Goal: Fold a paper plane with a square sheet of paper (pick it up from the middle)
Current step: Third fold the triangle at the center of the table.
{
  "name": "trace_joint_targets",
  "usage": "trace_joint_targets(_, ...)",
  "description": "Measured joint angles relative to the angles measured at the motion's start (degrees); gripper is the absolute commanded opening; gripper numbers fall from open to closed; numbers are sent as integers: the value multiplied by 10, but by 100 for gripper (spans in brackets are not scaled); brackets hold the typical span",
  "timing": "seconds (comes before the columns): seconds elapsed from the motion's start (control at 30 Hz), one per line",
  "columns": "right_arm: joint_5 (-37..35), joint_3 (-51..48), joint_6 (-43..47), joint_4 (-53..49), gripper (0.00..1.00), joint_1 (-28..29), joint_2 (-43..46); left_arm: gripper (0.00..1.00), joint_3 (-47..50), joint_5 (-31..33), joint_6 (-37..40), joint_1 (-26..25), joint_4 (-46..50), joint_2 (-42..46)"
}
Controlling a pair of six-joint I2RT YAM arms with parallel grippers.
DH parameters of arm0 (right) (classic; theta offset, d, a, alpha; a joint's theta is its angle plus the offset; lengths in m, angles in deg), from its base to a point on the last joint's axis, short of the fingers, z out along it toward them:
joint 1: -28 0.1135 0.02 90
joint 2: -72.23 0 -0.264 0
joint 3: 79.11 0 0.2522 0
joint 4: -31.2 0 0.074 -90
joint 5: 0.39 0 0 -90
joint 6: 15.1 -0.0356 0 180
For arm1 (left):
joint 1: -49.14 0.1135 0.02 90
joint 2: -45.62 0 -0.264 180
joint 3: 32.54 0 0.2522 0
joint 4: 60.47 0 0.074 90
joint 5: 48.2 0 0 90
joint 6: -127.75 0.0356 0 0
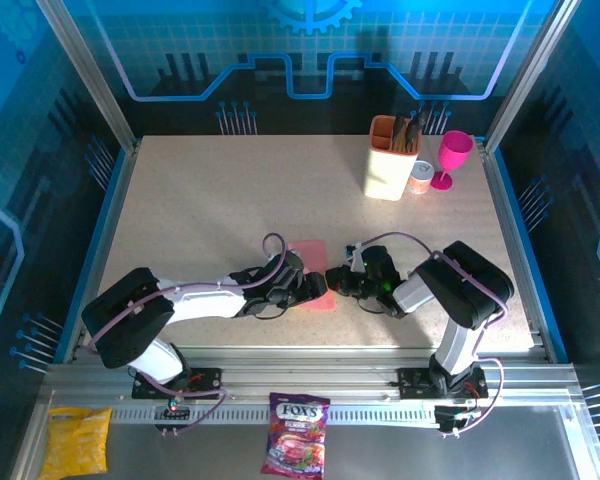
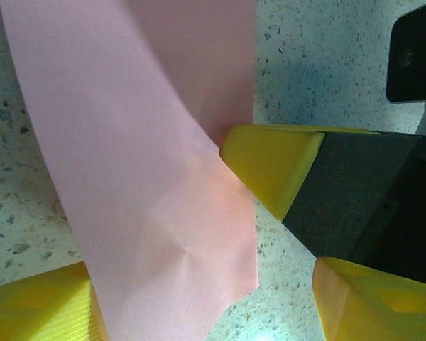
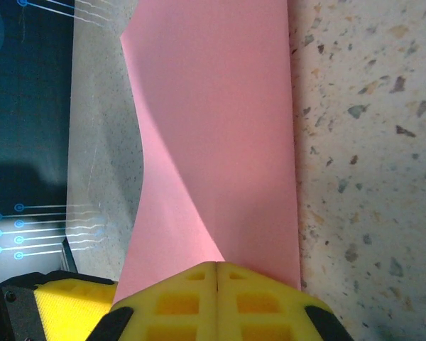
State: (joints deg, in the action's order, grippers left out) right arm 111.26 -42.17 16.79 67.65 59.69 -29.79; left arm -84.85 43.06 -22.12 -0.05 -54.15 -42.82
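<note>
One thin sheet is all you are handling. The paper plane (image 1: pixel 310 252), not yet a dart but a partly folded salmon-pink strip, lies on the table (image 1: pixel 200 200) at its near middle, between your two claws.

Your left claw (image 2: pixel 206 312) stands apart, one finger on each side of the strip. Your right claw (image 3: pixel 216 273) is pressed together, with its tip on the paper's right edge. You cannot tell whether any paper is nipped in it.

Expect almost no weight and no stiffness. It will likely bend at a touch, slide on the speckled surface and keep any stray crease you give it. One flap already stands raised off the table. Take hold at the middle, across the doubled layers by the fold, lightly. A single-layer corner would probably just curl or tear.
</note>
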Motion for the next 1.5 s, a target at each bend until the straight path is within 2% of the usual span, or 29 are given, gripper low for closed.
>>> trace_joint_targets(0.33, 3, -4, -4, 14, 0, -2, -5, 57, 1, 7, 61, 0, 0, 0)
trace_joint_targets(0.53, 5, -4, -4, 16, 0, -3, -6, 55, 10, 5, 94, 12, -8, 1)
trace_joint_targets(0.87, 12, -4, -4, 17, 0, -6, -8, 52, 30, -16, 123, 64, -24, 1)
trace_joint_targets(1.13, 12, -3, -4, 17, 0, -6, -8, 51, 31, -37, 120, 64, -56, -10)
trace_joint_targets(1.5, 14, -3, -4, 20, 0, -6, -10, 48, 48, -30, 103, 64, -68, -14)
